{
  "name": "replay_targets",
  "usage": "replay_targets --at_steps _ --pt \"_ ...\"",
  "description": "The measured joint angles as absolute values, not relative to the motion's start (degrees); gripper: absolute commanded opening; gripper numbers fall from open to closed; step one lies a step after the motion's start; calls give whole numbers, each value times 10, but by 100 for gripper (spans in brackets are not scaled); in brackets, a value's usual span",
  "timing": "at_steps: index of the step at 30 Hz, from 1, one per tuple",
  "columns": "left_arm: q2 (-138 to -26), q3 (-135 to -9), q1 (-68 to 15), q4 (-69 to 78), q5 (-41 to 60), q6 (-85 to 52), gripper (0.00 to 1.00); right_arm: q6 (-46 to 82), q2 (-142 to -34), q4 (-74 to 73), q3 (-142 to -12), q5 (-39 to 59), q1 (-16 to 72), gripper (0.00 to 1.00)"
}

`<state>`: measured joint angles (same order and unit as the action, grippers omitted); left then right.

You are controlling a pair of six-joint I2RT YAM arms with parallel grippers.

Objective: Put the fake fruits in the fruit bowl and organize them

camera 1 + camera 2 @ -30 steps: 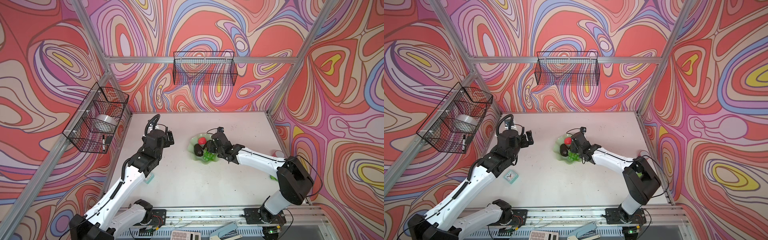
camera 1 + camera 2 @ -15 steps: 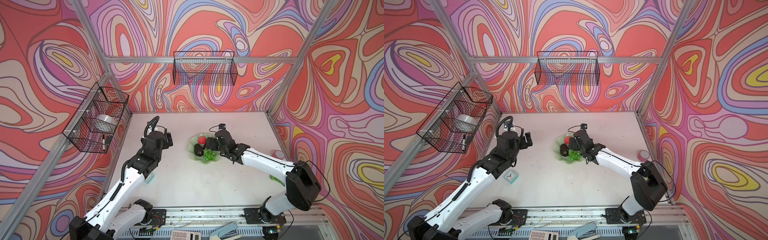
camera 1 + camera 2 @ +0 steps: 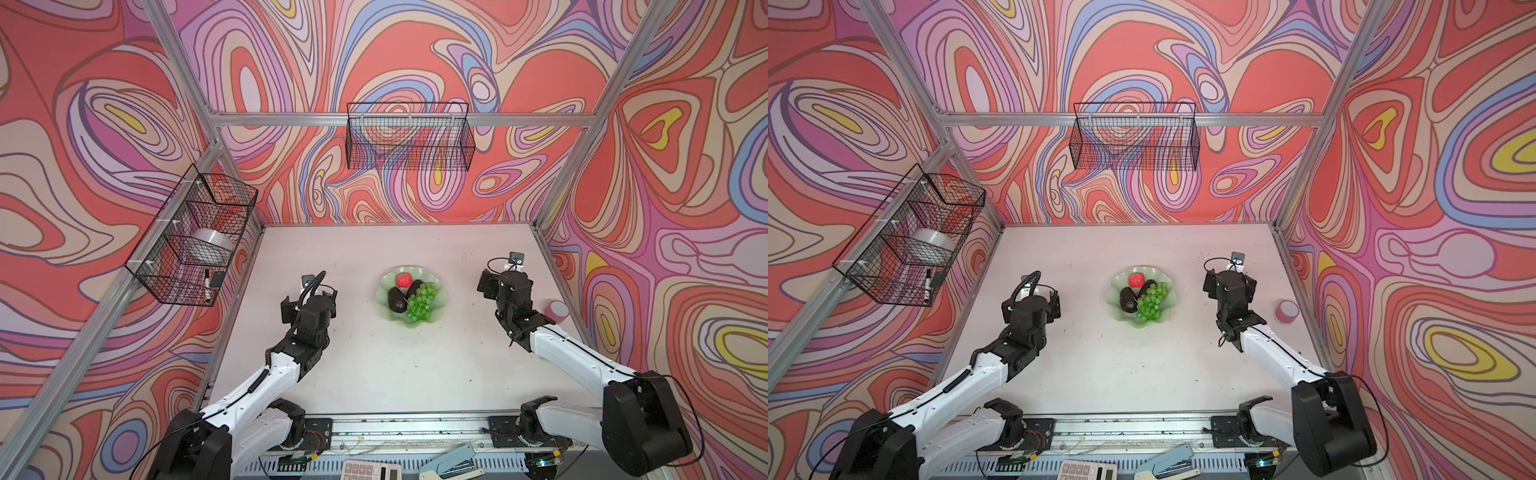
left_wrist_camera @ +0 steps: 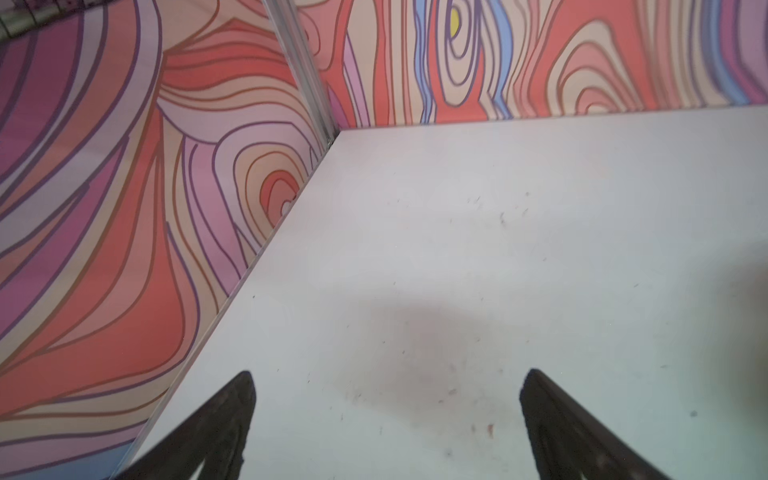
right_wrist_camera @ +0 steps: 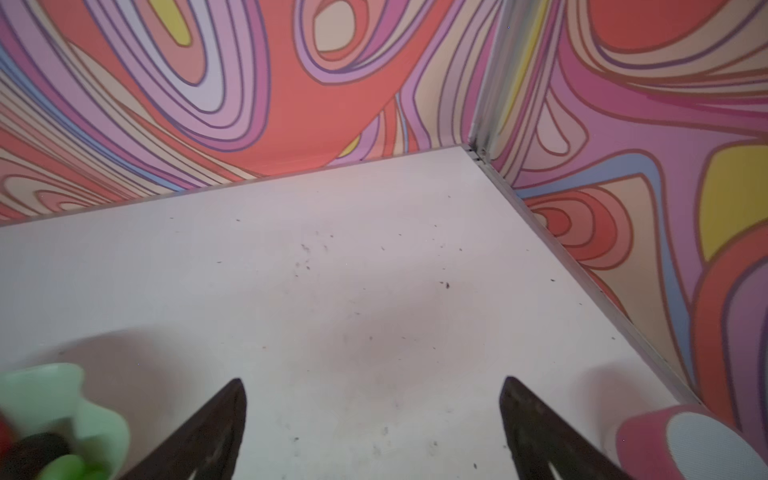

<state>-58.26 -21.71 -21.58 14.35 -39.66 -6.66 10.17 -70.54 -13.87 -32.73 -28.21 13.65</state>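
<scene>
The fruit bowl, pale mint with a wavy rim, sits mid-table in both top views. In it lie the fake fruits: a red strawberry, two dark avocados, and a bunch of green grapes. My left gripper hovers open to the left of the bowl over bare table. To the bowl's right, my right gripper is open and empty. An edge of the bowl shows blurred in the right wrist view.
A pink-and-white cylinder stands by the right wall, close to my right gripper. Black wire baskets hang on the back wall and the left wall. A calculator and a stapler lie below the front rail.
My right gripper has opened and pulled away from the bowl to the right, leaving the grapes in it. My left arm has drawn back a little.
</scene>
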Motion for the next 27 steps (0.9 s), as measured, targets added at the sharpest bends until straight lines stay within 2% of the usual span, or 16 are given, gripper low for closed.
replay_targets --at_steps 5,13,18,27 --pt "-609 -142 -126 259 -348 -56 100 65 -772 -296 -251 -313 98 98" --pt "-749 -141 -76 432 -241 -29 100 27 -934 -519 -220 -269 67 98" --pt "-879 -157 -63 545 -201 -11 100 19 -952 -575 -222 -220 56 98" --pt "-886 -194 -56 542 -186 -11 100 7 -983 -613 -229 -188 52 98"
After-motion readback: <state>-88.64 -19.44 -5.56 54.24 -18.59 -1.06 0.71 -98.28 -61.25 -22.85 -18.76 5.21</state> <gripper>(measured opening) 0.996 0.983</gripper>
